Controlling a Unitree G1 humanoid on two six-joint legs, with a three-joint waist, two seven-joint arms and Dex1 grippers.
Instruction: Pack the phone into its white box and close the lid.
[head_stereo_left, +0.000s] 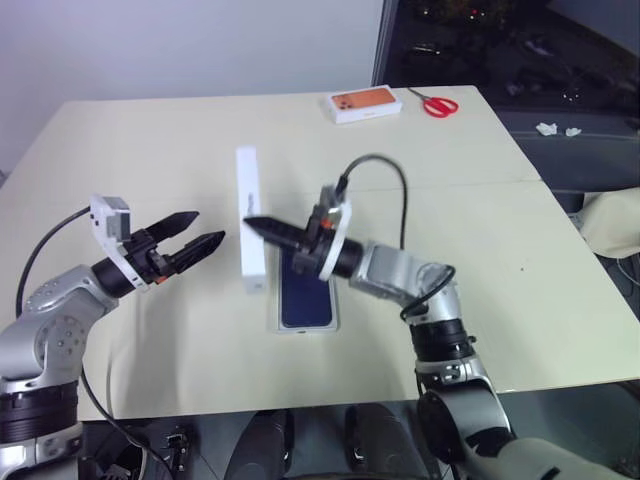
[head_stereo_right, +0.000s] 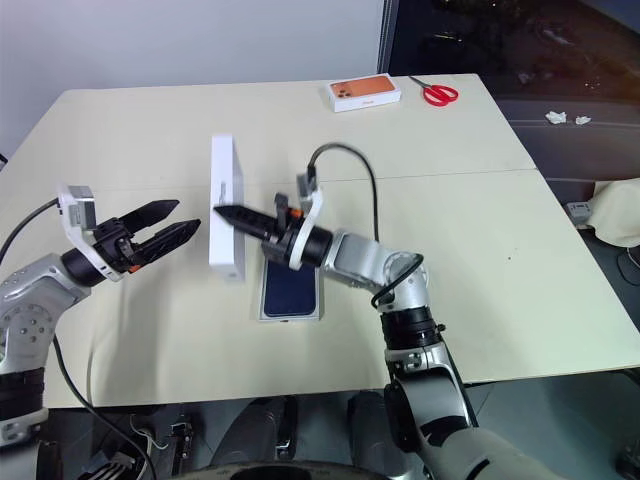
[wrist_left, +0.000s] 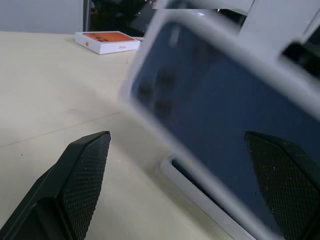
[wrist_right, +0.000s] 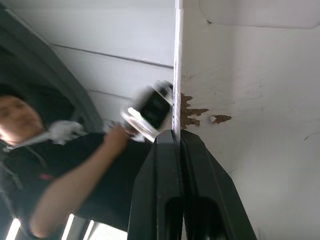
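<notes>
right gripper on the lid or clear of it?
Touching. In the right wrist view the shut right gripper pinches the thin edge of the lid; the left eye view shows its tip meeting the lid, standing on edge.

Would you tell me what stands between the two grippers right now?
In the left eye view, the lid stands on edge between the open left gripper and the shut right gripper, whose tips grip its rim.
</notes>
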